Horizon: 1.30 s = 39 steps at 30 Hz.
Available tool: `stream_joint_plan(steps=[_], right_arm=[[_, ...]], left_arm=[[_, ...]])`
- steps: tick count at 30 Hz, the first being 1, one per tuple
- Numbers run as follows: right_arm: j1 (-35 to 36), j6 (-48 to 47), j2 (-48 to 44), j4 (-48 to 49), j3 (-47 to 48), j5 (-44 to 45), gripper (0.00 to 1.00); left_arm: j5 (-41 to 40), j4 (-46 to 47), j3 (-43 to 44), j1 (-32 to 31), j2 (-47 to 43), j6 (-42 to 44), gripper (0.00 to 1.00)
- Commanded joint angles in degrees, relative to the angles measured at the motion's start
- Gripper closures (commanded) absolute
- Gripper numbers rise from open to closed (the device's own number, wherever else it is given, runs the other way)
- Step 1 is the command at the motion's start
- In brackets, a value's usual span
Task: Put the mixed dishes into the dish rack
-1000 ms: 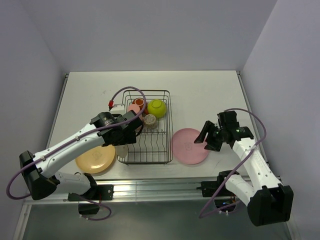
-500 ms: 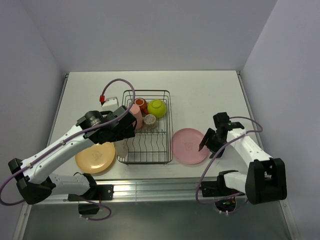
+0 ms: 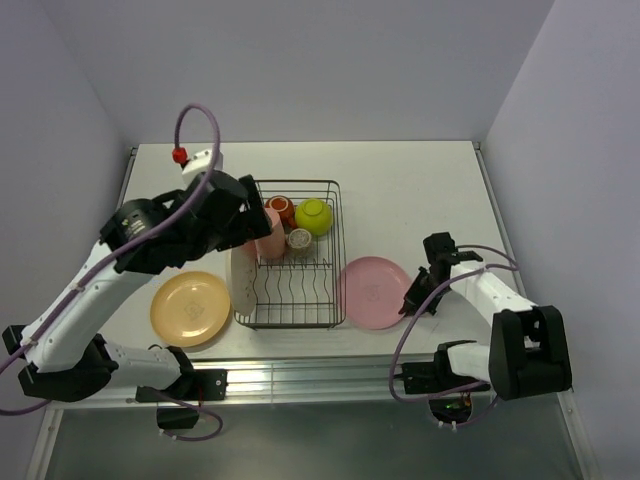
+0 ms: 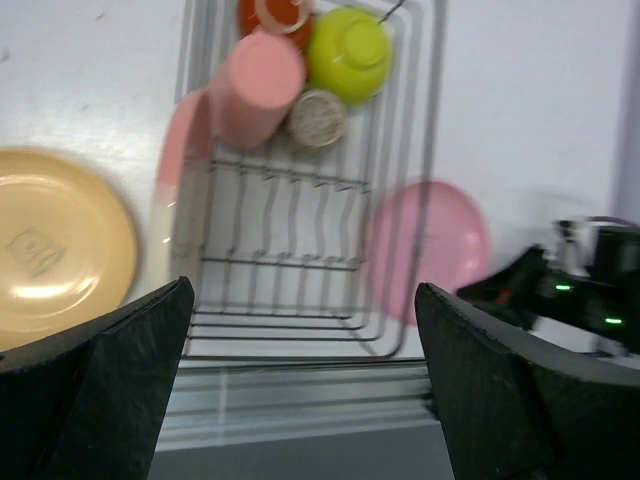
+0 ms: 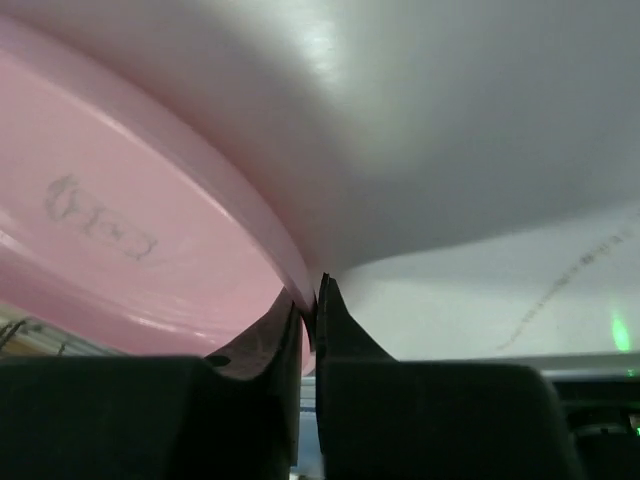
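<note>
Pink plate (image 3: 375, 292) beside dish rack (image 3: 295, 302), rim between tight right fingers (image 5: 262, 345); left fingers (image 4: 100, 385) wide above rack.

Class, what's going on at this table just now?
The right gripper is pinched on the rim of the pink plate lying beside the dish rack. The left gripper hangs open and empty above the rack, which holds a tumbler and a green bowl, among others. The yellow plate lies on the table.

Left arm (image 3: 100, 280) raised, left gripper (image 4: 302, 300) spread wide; right arm (image 3: 490, 290) low, right gripper (image 5: 312, 300) pinched closed
</note>
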Motion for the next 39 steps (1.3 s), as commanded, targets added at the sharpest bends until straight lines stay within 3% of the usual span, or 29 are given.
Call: stream_joint_plan(steps=[1, 6, 10, 16, 20, 26, 39], right_arm=[[0.3, 1.7, -1.7, 2.4, -0.6, 4.5, 1.00], [0.3, 1.0, -7.2, -2.1, 4.1, 8.5, 1.00], [-0.5, -0.5, -15.3, -8.1, 17.0, 14.3, 1.00], [-1.6, -2.8, -17.3, -15.7, 32.3, 19.0, 1.00], [-1.6, -6.6, -17.9, -15.4, 36.2, 8.3, 1.00], [-1.5, -9.3, -16.5, -15.4, 38.1, -9.3, 1.00], [0.0, -3.2, -17.0, -6.9, 35.7, -32.3, 1.00]], left_arm=[[2.4, -0.2, 9.1, -0.2, 1.4, 3.4, 0.01], [12.0, 6.7, 15.9, -0.2, 4.4, 8.3, 0.01], [19.5, 14.9, 12.5, -0.2, 4.0, 9.9, 0.01], [25.9, 24.8, 4.6, 0.5, 3.0, 10.0, 0.01], [31.9, 29.8, 2.0, 1.2, 2.9, 11.1, 0.01], [32.9, 31.7, 1.5, 1.4, 3.8, 14.1, 0.01], [32.7, 28.4, 2.5, 1.8, 9.0, 17.2, 0.01]])
